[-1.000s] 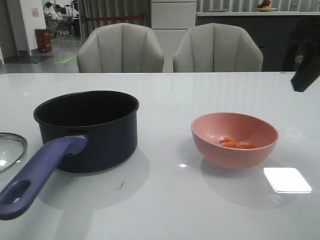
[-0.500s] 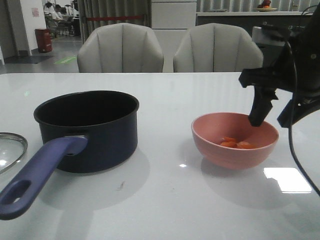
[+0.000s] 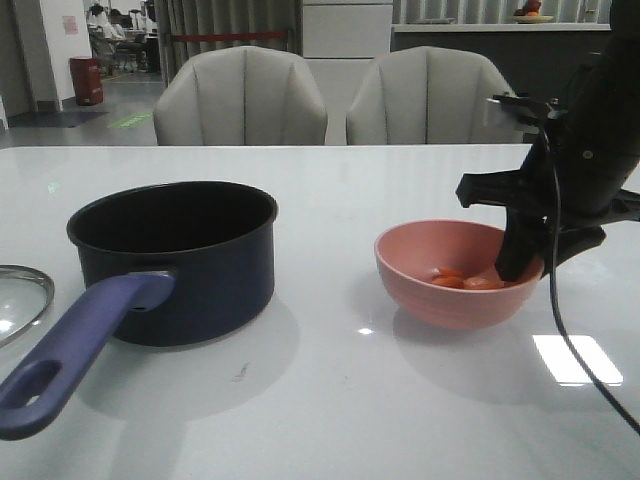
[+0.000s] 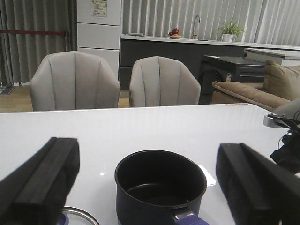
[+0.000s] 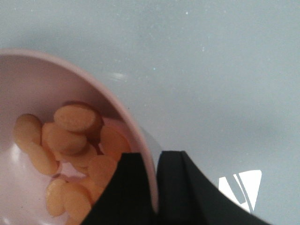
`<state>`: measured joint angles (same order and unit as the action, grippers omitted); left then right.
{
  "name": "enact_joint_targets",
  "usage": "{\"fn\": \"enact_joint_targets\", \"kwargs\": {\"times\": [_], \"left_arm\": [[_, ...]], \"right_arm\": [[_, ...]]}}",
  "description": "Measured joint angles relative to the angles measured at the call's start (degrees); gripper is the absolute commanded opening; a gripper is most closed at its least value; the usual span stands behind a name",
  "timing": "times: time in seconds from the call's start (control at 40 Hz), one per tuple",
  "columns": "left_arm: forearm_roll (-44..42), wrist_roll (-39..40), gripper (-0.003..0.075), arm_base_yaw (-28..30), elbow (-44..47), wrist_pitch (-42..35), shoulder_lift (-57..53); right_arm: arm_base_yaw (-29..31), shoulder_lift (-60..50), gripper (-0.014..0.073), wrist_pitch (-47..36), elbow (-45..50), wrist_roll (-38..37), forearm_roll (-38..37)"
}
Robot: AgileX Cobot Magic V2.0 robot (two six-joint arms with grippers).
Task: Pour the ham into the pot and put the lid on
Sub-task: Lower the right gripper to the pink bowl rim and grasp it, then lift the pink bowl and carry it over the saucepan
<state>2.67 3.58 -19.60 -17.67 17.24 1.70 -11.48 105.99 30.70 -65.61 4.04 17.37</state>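
Note:
The ham (image 3: 458, 280) is a small heap of orange slices lying inside a pink bowl (image 3: 440, 295) on the table's right side. My right gripper (image 3: 524, 262) is shut on that bowl's right rim, one finger inside and one outside. The right wrist view shows the pink wall (image 5: 123, 112) pinched between the black fingers of the right gripper (image 5: 155, 164), with the ham (image 5: 70, 136) beside them. The dark navy pot (image 3: 178, 258) stands empty at the left, its purple handle (image 3: 70, 355) pointing toward me. The glass lid (image 3: 22, 298) lies at the left edge. My left gripper (image 4: 147, 161) hangs open on the near side of the pot (image 4: 159, 187).
Two grey chairs (image 3: 240, 98) stand beyond the table's far edge. A bright light patch (image 3: 565, 358) reflects on the tabletop in front of the bowl. A black cable (image 3: 560, 330) hangs from the right arm down past the bowl.
The right arm came in from the right edge, dropped to the bowl and shut on its rim. The bowl shifted slightly left. Pot and lid stayed put.

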Motion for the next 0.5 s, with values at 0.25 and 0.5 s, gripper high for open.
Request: {"fn": "enact_joint_targets", "kwargs": {"times": [0.25, 0.5], "left_arm": [[0.0, 0.0, 0.0625, 0.0, 0.0, 0.0, 0.0], [0.0, 0.0, 0.0625, 0.0, 0.0, 0.0, 0.0]], "right_arm": [[-0.8, -0.9, 0.0136, -0.4, -4.2, 0.3, 0.0], [-7.9, -6.7, 0.0136, -5.3, -13.1, 4.5, -0.1]]}}
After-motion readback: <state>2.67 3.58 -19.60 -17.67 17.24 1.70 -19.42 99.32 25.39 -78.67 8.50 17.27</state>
